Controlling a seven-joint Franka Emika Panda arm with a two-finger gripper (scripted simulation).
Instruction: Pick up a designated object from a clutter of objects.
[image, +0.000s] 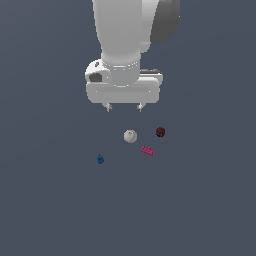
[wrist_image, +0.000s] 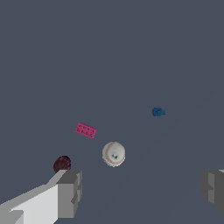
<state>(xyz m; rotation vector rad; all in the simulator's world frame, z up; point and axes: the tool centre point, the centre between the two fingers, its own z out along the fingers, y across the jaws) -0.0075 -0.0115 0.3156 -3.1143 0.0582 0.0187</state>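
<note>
Hand (image: 124, 106) wide apart, above ball (image: 130, 136), no contact.

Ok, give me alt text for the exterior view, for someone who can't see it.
A white robot arm's open tool hangs above an off-white baseball on a dark grey floor. A maroon roundish, bumpy object and magenta brick lie toward the view's right, a blue cone toward its left.

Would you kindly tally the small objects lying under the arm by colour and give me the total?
Off-white: 1, the ball
Dark maroon: 1, the roundish, bumpy object
Magenta: 1, the studded brick
Blue: 1, the cone-like piece
Total: 4
</note>
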